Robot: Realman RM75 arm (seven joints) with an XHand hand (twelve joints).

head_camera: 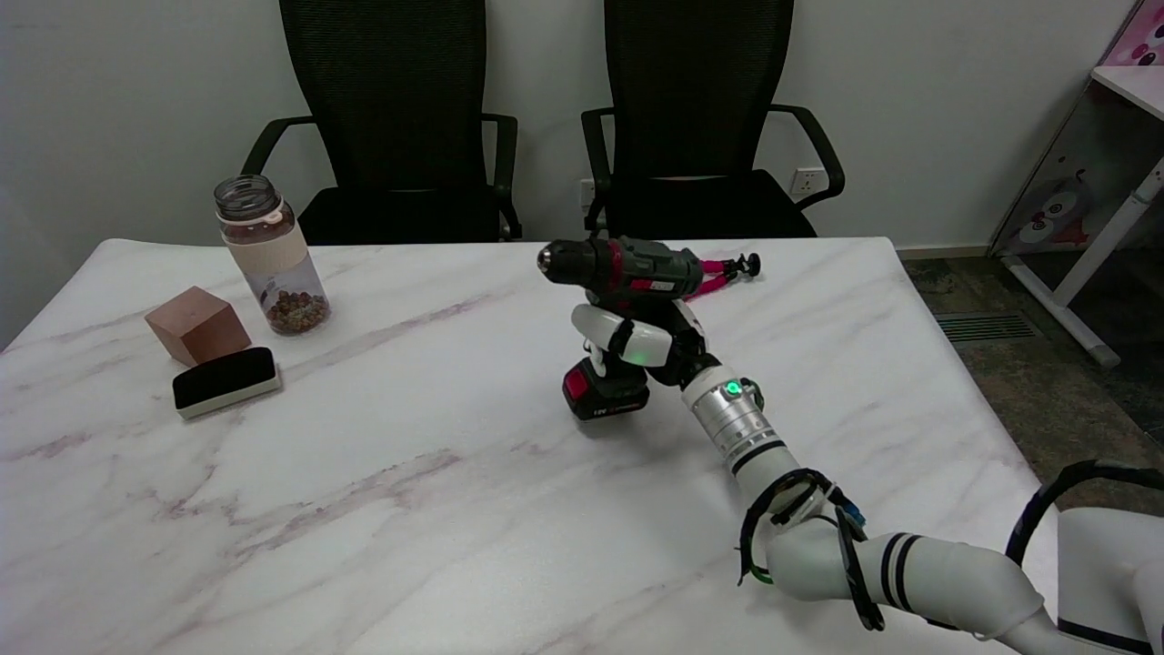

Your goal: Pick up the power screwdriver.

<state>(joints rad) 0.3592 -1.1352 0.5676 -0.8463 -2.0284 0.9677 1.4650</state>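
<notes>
A: Start at the fingers. What are they doing?

B: The white fingers [607, 325] of the right hand [641, 341] are wrapped around the handle of the power screwdriver [618, 309], just under its grey and black body. The grip is closed on the handle, not spread.

A: And where does the tool sit?

B: It stands upright near the middle of the marble table [382, 473], a little toward the far side. The chuck points to the picture's left. Its red and black battery pack [605, 391] is at the bottom, low against the tabletop; I cannot tell whether it touches the surface or has just cleared it.

A: Behind the hand?

B: The silver wrist with a green light, then the white right arm [909, 569], running off toward the lower right with black cables looped around it.

A: Anything close to the tool?

B: A small pink and black tripod [727, 271] lies just behind it, on the far side.

A: The rest of the table?

B: Well apart, at the left: a glass jar [271, 259] with brown bits in the bottom, a brown wooden cube [197, 324] beside it, and a whiteboard eraser [225, 380] just in front of the cube. Two black office chairs [696, 118] stand past the far edge.
</notes>
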